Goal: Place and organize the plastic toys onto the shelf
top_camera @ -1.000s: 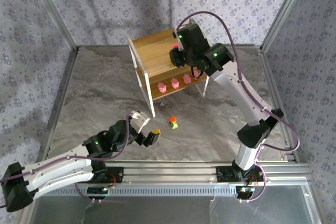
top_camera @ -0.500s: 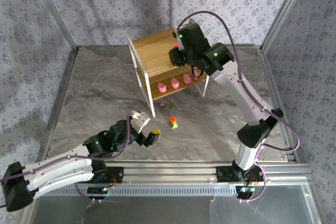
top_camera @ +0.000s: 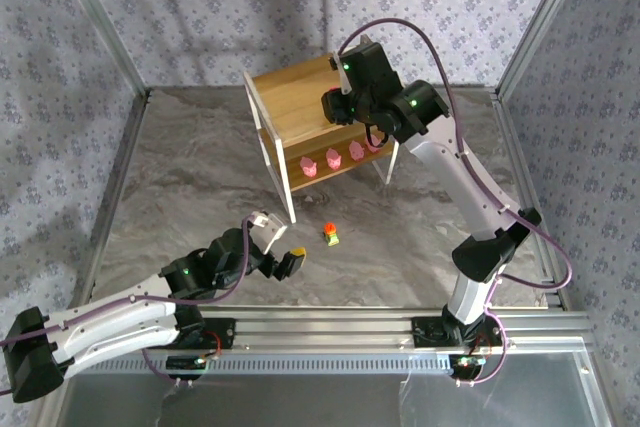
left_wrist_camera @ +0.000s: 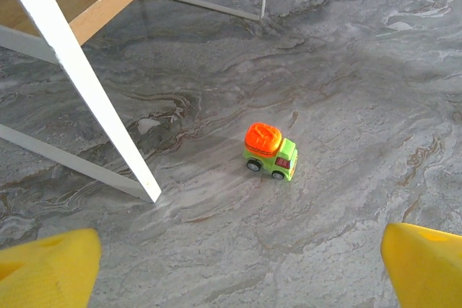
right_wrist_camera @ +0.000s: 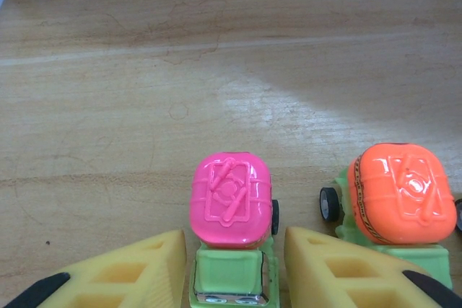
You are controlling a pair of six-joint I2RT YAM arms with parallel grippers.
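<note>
Left arm [top_camera: 130,312] lying low, reaching toward two-tier light wooden shelf with white frame [top_camera: 292,99], ending well short of its front leg. Left gripper [top_camera: 278,243] hovering, yellow fingers [left_wrist_camera: 50,268] spreading wide. Right arm [top_camera: 470,187] arching over shelf's right end. Right gripper [right_wrist_camera: 234,268] pointing down at top tier, jaws closely flanking magenta-topped green truck [right_wrist_camera: 229,200], contact unclear.

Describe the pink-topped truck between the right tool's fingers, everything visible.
The pink-topped truck is glossy plastic: a magenta embossed drum over a yellow-green body, silver front bumper, one black wheel showing. It stands upright on the shelf's wooden top, beside an orange-topped truck, apart from it. Yellow fingers of the right tool flank its cab; contact is unclear.
</note>
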